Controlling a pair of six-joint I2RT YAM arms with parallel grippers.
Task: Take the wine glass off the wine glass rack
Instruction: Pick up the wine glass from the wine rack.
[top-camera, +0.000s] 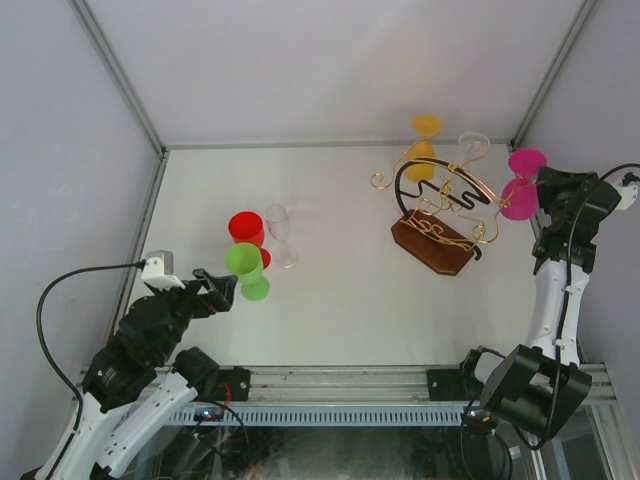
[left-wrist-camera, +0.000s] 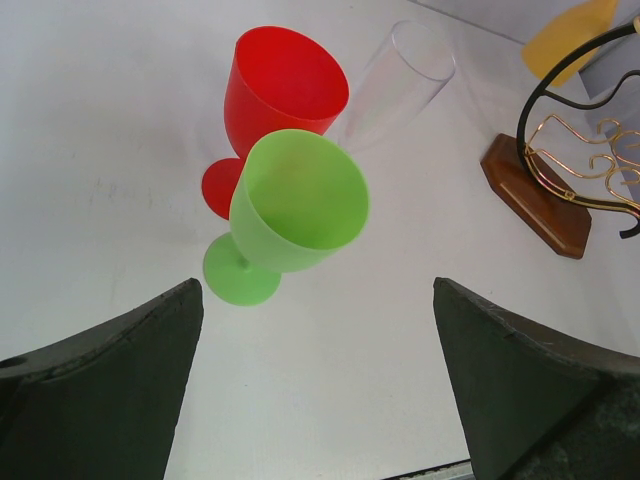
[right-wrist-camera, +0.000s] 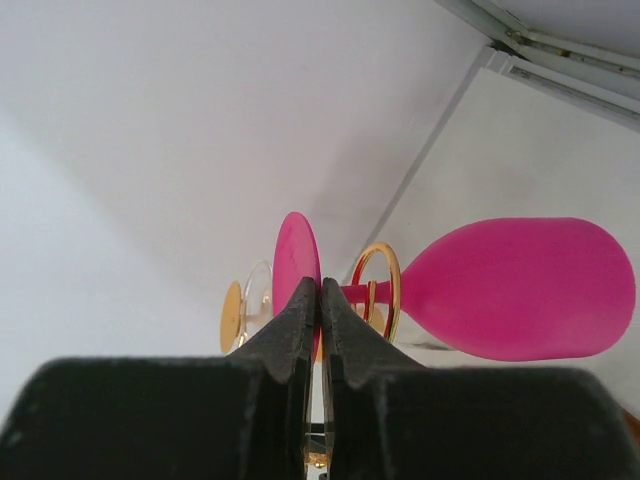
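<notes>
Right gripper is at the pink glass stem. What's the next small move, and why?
Probably ease the right gripper outward, away from the wine glass rack, without opening. Its jaws look shut on the stem of the pink wine glass, and a gold wire loop rings that stem, so the glass must slide clear.

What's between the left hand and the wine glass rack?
Top view: the green glass right at the left hand, the red glass and clear flute beside it, then bare table up to the wine glass rack.

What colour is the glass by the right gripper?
Magenta glass, clearest in right wrist view.
</notes>
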